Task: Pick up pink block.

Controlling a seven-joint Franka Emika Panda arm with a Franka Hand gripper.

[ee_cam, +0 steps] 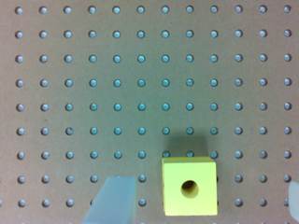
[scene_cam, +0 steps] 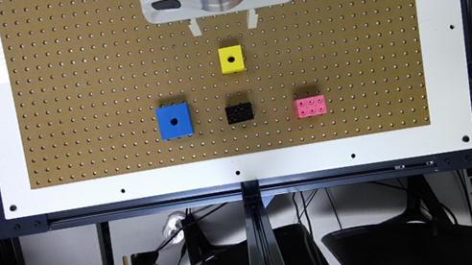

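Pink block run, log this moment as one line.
pincer open, empty | above yellow cube | pink block untouched on pegboard | grasp not begun

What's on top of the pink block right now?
Nothing sits on the pink block; its six studs show. It lies flat on the pegboard, whose surface under it is covered.

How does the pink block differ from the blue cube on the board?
The pink block is a low rectangular brick; the blue cube is bigger and square on top. The pink block has six round studs on top; the blue cube has one centre hole. Both rest flat on the pegboard, with a black brick between them.
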